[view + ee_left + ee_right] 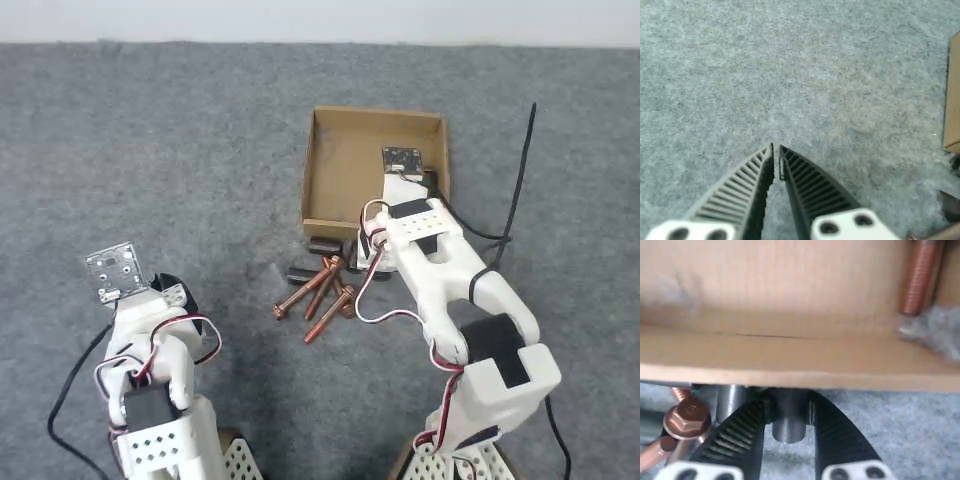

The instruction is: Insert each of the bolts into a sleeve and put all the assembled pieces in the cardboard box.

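Sleeve (788, 427) low centre of right wrist view, just below box (790, 365) near wall, at right tool's tips. We fear the lift snags the wall, or knocks bolts (318, 288) lying beside. Left tool (776, 148) near-closed, empty, lower left of high view.

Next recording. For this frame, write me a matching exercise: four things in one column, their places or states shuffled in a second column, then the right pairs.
Things
1. left gripper
2. short grey metal sleeve
3. loose copper-coloured hex-head bolts
4. open brown cardboard box

Places or states
A. lying crossed on the grey carpet, nearer the arms than the box
B. at the right gripper's fingertips
C. shut, over bare carpet
D. on the carpet, farthest from the arm bases

Pairs: 1-C, 2-B, 3-A, 4-D
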Motion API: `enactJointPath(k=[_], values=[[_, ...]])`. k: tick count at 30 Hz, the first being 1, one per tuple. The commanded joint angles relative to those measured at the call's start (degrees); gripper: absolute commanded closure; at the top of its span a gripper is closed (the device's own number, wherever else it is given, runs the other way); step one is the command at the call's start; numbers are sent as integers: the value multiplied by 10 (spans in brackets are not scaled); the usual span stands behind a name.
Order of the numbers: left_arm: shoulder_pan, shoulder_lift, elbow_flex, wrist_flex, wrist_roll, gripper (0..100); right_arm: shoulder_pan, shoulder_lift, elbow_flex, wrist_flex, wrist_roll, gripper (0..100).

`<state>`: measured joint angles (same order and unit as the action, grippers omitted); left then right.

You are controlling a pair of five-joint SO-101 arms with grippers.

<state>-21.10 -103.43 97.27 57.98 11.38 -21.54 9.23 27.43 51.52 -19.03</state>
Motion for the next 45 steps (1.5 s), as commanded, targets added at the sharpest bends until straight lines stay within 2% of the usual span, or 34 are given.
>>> enactJointPath(k=[1,6,14,19,23,27,32,38,45], values=[[-2,-6,-7,2,-4,990,22,-11,-34,36,11,992],[-2,-6,-7,2,-4,990,44,-75,-46,136,11,991],[-2,-6,-7,2,-4,990,107,-116,-42,227,11,991],[-2,-6,-7,2,-4,990,151,-117,28,142,11,991],[-2,-6,-7,2,-4,990,161,-122,69,85,78,988],[-2,-6,-7,2,-4,990,158,-119,70,84,94,981],[-2,-6,-7,2,-4,990,158,-120,73,96,94,879],[-2,-6,-7,2,-4,990,157,-123,74,113,94,923],[-2,-6,-7,2,-4,990,159,-123,76,140,92,897]])
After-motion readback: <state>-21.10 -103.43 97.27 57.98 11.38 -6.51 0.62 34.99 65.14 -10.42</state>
